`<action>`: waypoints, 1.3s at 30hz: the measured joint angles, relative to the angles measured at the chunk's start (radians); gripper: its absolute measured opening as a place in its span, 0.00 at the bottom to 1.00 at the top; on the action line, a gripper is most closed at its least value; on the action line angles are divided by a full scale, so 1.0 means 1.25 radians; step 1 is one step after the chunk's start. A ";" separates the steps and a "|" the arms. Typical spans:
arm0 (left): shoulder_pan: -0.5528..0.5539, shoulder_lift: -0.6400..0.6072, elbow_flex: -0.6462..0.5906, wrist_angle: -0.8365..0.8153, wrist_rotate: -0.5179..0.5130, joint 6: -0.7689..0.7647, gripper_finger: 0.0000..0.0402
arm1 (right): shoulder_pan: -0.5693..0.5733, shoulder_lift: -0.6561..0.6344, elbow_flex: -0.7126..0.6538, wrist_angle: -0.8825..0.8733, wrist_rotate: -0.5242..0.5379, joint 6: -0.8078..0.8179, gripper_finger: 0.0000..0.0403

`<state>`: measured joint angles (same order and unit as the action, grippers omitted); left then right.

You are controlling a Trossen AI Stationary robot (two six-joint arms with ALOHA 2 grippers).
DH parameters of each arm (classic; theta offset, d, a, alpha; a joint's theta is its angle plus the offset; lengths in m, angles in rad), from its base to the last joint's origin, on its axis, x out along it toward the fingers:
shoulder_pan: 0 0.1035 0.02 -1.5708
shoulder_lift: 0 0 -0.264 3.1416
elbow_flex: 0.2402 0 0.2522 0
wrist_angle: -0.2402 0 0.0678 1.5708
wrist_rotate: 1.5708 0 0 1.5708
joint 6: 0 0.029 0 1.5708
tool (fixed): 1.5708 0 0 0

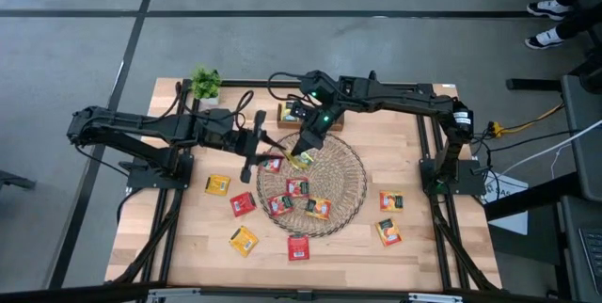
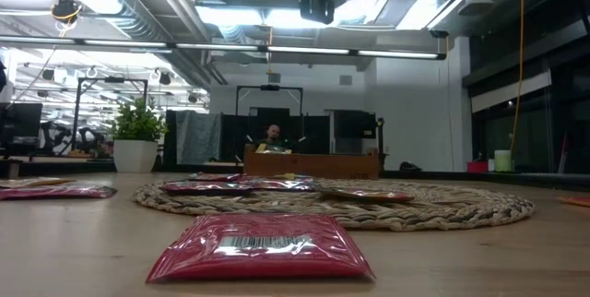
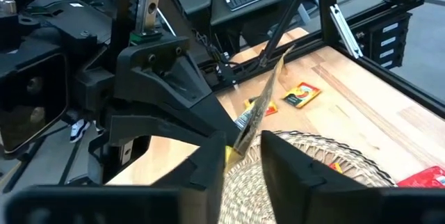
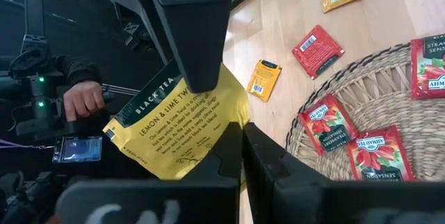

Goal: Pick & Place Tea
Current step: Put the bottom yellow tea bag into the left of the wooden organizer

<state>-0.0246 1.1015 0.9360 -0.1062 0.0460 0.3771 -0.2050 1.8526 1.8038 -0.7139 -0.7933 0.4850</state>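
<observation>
My right gripper (image 1: 304,153) hangs over the round wicker mat's (image 1: 350,185) far-left part, shut on a yellow tea sachet (image 4: 177,130). My left gripper (image 1: 261,147) faces it from the table's left, open. Its fingers (image 3: 208,172) stand on either side of that sachet, which shows edge-on (image 3: 263,102) in the left wrist view. I cannot tell whether they touch it. Several red and orange sachets (image 1: 298,187) lie flat on the mat. Others lie on the wood around it (image 1: 243,204), one red one close to the low camera (image 2: 261,246). My right gripper (image 4: 238,132) pinches the yellow sachet by one corner (image 4: 231,116) between its two fingers, coming from above and slanting down from the table's far side. The sachet is lifted clear of the mat and stands out from the fingers toward the left gripper.
A small potted plant (image 1: 206,84) stands at the table's far-left corner, with a wooden box (image 1: 289,113) near the far edge. More sachets lie right of the mat (image 1: 390,199) and near the front edge (image 1: 298,247). A person's hand (image 4: 83,99) shows beyond the table.
</observation>
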 joint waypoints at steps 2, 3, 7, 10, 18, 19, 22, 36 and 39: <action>0.000 0.000 0.000 0.001 0.000 0.000 0.15 | 0.000 0.000 0.000 0.000 0.000 -0.003 0.01; 0.000 0.000 0.000 0.001 0.000 0.000 0.11 | 0.000 0.000 0.000 -0.001 0.000 -0.009 0.01; 0.000 0.000 0.000 0.002 -0.001 0.000 0.02 | 0.000 0.000 0.000 0.000 0.015 -0.018 0.03; 0.001 0.000 0.000 -0.001 -0.002 0.000 0.01 | 0.000 0.000 0.000 0.000 0.022 -0.018 0.05; 0.000 -0.001 0.000 -0.018 0.003 -0.019 0.00 | -0.001 -0.020 0.000 -0.002 0.032 -0.015 0.15; 0.000 -0.001 0.000 -0.025 0.004 -0.019 0.00 | -0.003 -0.025 0.000 -0.002 0.032 -0.015 0.16; 0.000 -0.002 0.000 -0.047 0.000 -0.021 0.00 | -0.009 -0.037 0.000 -0.003 0.032 -0.015 0.20; 0.107 -0.059 0.000 -0.124 0.029 -0.130 0.00 | -0.010 -0.061 0.002 -0.001 0.033 -0.060 0.25; 0.143 -0.062 0.000 -0.134 0.077 -0.159 0.00 | -0.009 -0.062 0.002 0.013 0.080 -0.089 0.25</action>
<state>0.1540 1.0245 0.9363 -0.2739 0.1421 0.1785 -0.2169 1.7752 1.8057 -0.6973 -0.6936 0.3733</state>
